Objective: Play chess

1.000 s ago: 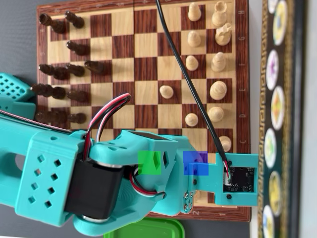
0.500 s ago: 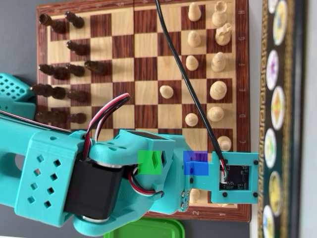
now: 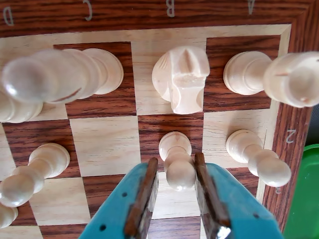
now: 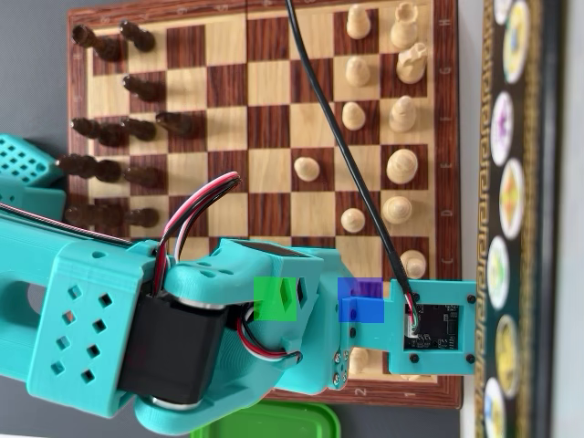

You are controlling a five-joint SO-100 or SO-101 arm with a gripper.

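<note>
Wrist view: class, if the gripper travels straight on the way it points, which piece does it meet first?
Probably the white pawn already standing between the open gripper fingers; beyond it stands the white knight. Depth is uncertain.

A grey table (image 4: 36,73) carries a wooden chessboard (image 4: 265,18).

arm (image 4: 228,328) extended slightly rightward over the chessboard (image 4: 265,55) a second ago, now settled

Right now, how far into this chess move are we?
Done: the end effector straddles the white pawn ahead of the knight. In hand: closing; the fingers sit beside its head, contact unclear. Left: grip, lift, place. One white pawn already stands advanced.
</note>
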